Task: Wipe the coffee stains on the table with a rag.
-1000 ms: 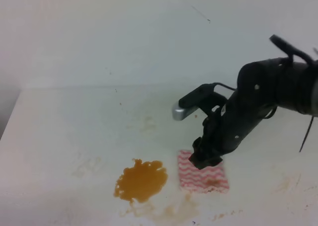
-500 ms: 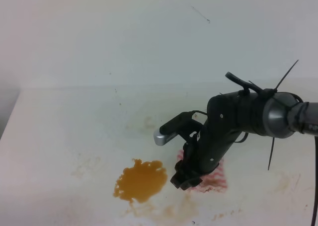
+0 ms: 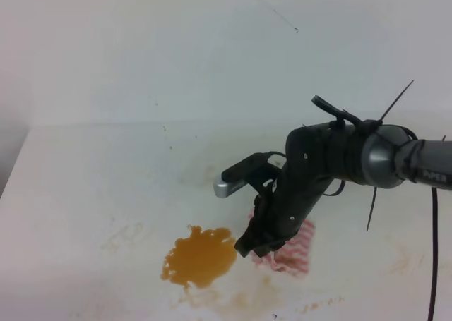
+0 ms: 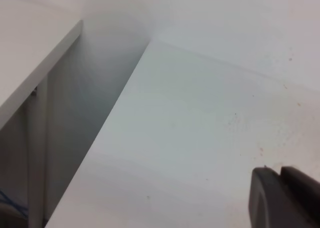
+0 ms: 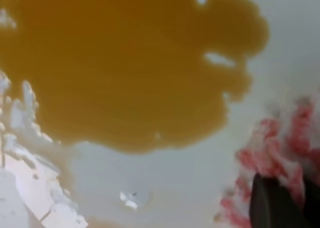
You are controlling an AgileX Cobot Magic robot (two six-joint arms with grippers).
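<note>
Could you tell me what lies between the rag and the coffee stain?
Only a narrow strip of bare table separates the rag from the stain, clearest in the right wrist view.

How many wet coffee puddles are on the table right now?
1. The coffee stains form a single amber blotch near the front edge of the table, just left of the rag under the right gripper. Anything beneath the arm would be hidden.

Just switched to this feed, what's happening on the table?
The right gripper is down on the left edge of the rag, right beside the coffee stains on the table. The puddle looks untouched, so no wiping yet. The fingers grip the cloth. The left gripper shows only as a dark tip over bare tabletop, idle.
</note>
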